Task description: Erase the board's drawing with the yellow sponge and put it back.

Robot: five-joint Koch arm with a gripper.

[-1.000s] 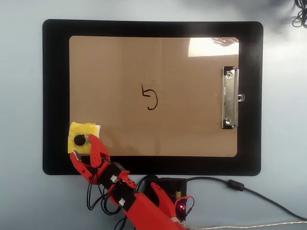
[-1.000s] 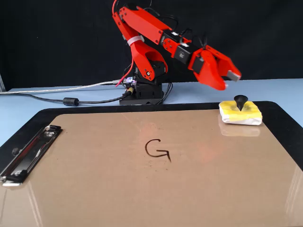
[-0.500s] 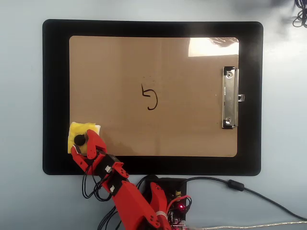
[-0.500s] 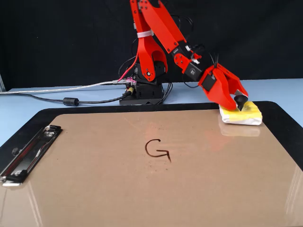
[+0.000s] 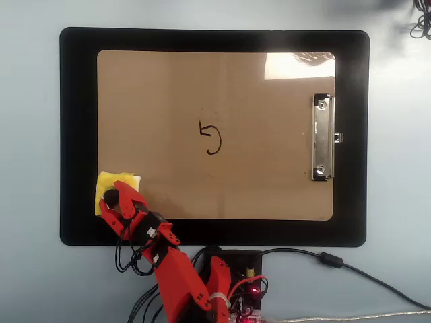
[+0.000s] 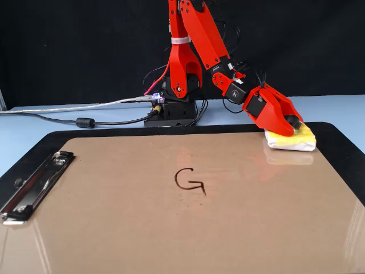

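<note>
The brown board (image 5: 168, 94) lies on a black mat (image 5: 77, 134), with its metal clip (image 5: 322, 138) at the right in the overhead view. The black drawing (image 5: 211, 138) sits near the board's middle and shows whole in the fixed view (image 6: 190, 180). The yellow sponge (image 5: 108, 182) rests at the board's lower left corner, almost wholly on the board. In the fixed view the sponge (image 6: 302, 138) is at the far right of the board (image 6: 114, 217). My red gripper (image 5: 113, 198) is down on the sponge, its jaws closed around the black knob (image 6: 292, 123).
The arm's base (image 6: 177, 108) stands just behind the mat's far edge in the fixed view, with cables (image 6: 85, 121) running off to the left. The clip (image 6: 34, 185) is at the left. The pale blue table (image 5: 30, 282) surrounds the mat.
</note>
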